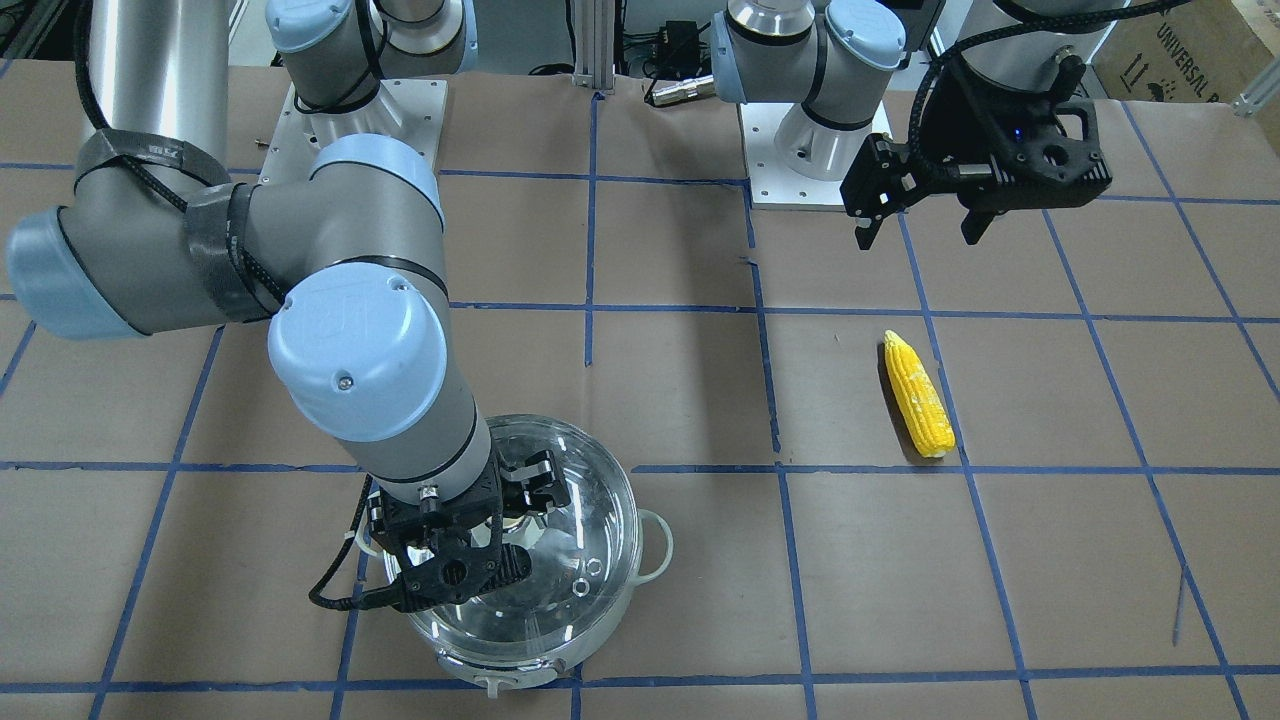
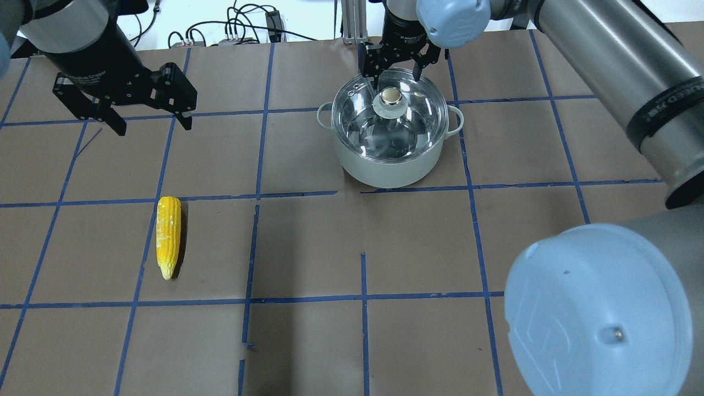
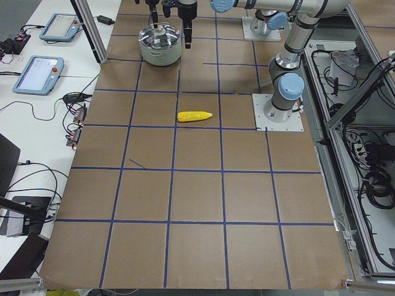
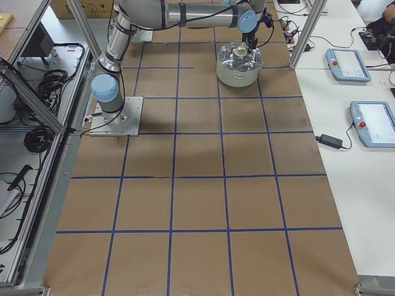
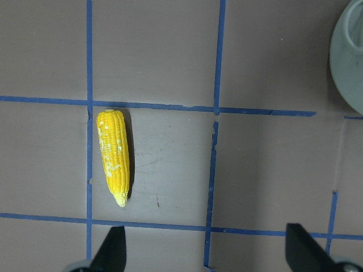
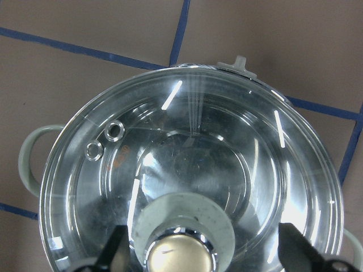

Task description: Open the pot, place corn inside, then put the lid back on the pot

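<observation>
The brown gridded surface (image 2: 308, 247) carries the pot (image 2: 385, 168) on the robot's right side, with the lid (image 2: 360, 118) seated on it. The right tool (image 2: 395, 74) hangs over the lid, spread wide either side of the knob (image 2: 391, 97), gripping nothing. The left tool (image 2: 153, 125) hovers released and empty. The corn (image 2: 168, 236) lies flat on the surface, well apart from the pot.

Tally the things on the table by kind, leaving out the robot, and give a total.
pot: 1
lid: 1
corn: 1
Total: 3
</observation>
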Controlling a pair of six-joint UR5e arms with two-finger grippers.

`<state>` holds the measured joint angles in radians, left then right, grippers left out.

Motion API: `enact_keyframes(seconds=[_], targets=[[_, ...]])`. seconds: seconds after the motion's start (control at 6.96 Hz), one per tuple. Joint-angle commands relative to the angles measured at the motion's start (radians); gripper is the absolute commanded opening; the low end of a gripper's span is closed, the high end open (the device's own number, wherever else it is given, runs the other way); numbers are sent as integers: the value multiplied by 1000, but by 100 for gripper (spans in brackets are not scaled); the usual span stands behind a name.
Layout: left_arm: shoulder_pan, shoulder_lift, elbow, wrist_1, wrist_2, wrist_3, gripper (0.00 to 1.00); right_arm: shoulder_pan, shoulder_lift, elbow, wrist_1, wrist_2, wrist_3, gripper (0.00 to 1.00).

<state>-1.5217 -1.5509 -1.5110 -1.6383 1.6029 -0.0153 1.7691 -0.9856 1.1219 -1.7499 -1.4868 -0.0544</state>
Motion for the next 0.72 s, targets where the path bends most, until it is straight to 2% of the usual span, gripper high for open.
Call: enact_keyframes(seconds=[0.0,0.29,0.57], targets=[[0,0,0,0,0,0,100,1,2,10,-6,-4,-1,92],[0,0,0,0,0,0,100,7,1,25,-13,-39,1,88],[0,0,0,0,0,0,100,9,1,35,-46,-73,17,88]])
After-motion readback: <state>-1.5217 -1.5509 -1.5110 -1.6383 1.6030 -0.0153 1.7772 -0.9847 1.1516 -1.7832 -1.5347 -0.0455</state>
